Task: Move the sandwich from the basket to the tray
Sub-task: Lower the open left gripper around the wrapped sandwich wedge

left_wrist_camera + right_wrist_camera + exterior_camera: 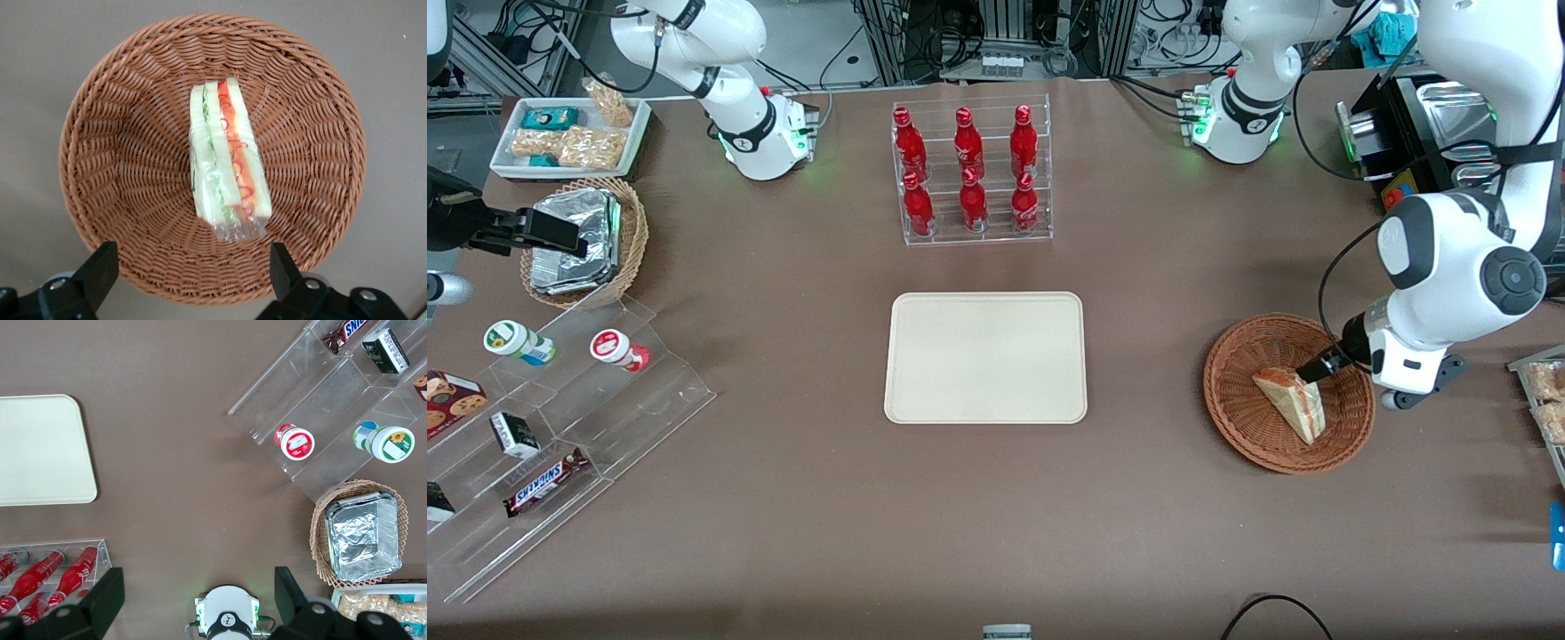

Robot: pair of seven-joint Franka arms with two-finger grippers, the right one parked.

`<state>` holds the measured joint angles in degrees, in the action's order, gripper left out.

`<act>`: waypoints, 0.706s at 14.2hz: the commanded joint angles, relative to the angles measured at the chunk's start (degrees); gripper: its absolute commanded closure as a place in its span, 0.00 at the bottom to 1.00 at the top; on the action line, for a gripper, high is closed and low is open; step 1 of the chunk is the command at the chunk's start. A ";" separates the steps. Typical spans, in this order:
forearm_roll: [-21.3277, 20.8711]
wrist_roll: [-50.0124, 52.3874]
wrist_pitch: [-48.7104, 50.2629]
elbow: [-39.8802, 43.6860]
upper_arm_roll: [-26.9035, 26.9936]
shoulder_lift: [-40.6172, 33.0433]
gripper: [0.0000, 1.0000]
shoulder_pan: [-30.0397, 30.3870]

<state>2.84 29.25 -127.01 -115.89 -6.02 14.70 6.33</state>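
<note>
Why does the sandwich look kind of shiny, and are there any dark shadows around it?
In the left wrist view, the sandwich glints because clear wrap catches the light; the basket looks evenly lit, with only soft shade under the sandwich. The open gripper shows dark above the basket. In the front view, the foil packets glare brightest, and the tray casts almost no shadow.

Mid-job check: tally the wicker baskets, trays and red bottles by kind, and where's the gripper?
Wicker baskets: 2 (basket holding the sandwich; foil-packet basket)
Trays: 2 (tray; snack tray)
Red bottles: 6
Total: 10
Gripper: open, above the sandwich.
</note>
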 commanded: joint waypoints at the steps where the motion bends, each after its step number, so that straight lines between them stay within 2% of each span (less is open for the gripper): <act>1: 0.33 1.34 -2.44 0.05 -0.13 1.38 0.00 -0.35; 10: 0.42 2.30 -4.30 1.20 -0.57 2.97 0.00 -1.41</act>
<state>2.84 30.65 -130.62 -115.62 -6.60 16.72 5.48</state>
